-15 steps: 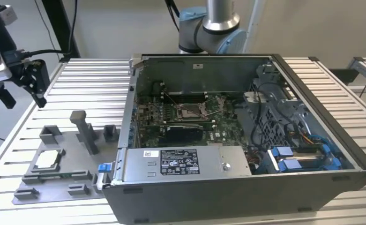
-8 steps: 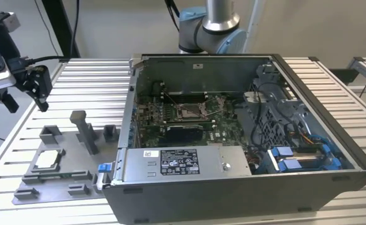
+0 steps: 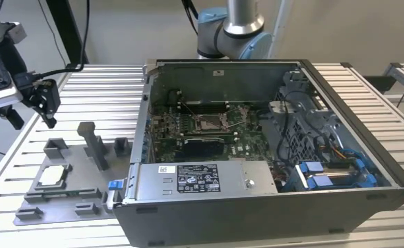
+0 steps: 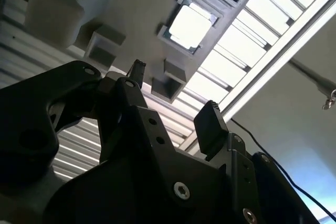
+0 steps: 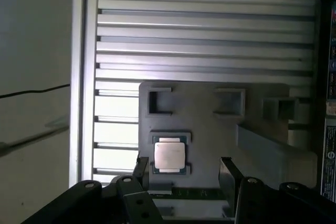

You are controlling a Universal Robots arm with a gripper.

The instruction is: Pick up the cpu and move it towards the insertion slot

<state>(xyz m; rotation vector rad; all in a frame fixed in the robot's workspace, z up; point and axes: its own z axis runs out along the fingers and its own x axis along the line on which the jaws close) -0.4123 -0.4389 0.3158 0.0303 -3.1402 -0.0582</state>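
First wrist view: the hand [image 5: 184,174] is wide and empty, over the cpu [image 5: 169,156] in its grey holder [image 5: 210,129] on the surface [image 5: 210,35]. It should drop straight and pinch both edges gently.

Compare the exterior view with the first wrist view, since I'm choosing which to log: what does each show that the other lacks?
The exterior view adds the inside of the open computer case with the insertion slot. The first wrist view adds a close look at the gripper, fingers apart and holding nothing. Both show the cpu lying in its nest on the grey fixture plate, on the slatted table.
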